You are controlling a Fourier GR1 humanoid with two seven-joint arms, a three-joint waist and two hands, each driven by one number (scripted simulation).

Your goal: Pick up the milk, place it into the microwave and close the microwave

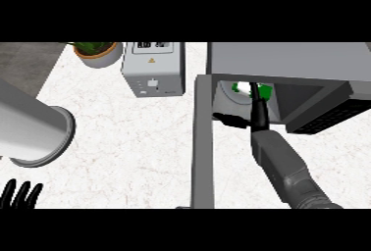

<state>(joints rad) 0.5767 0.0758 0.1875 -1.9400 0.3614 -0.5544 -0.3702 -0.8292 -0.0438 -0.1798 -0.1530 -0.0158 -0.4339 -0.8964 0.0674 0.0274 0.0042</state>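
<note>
Head view shows one milk carton (264, 91), white with green patches, sitting inside the microwave (290, 61) cavity. It lies at the far end of the right hand (255, 109), touching it or very nearly so, and is partly hidden by the black fingers. Whether that hand grips the carton or has let go cannot be told: the fingers run into the opening in front of the carton, and their curl is hidden. The thumb juts out to the side, just above the cavity's lower lip.

One microwave is present, a boxy grey appliance with a flat, smooth top. Its cavity is pale inside. Just right of the hand, a dark panel with a grid of vents or buttons angles outward. The door (203, 147) stands open on the hand's left, a long, thin grey slab seen edge-on, running down beside the grey forearm.

Further left of the hand, well apart, stands one small grey box-shaped appliance (153, 68) with a warning label on top. Beyond it is one potted plant (98, 51), green leaves in a round light-grey pot with an orange rim. One big pale cylinder (33, 130) with a grey rim lies tilted at the view's left side.

All of this stands on one white countertop (130, 162) with faint marbled veining. The left hand (20, 195) rests open at the lower left corner, fingers up and straight, far from the right hand.
</note>
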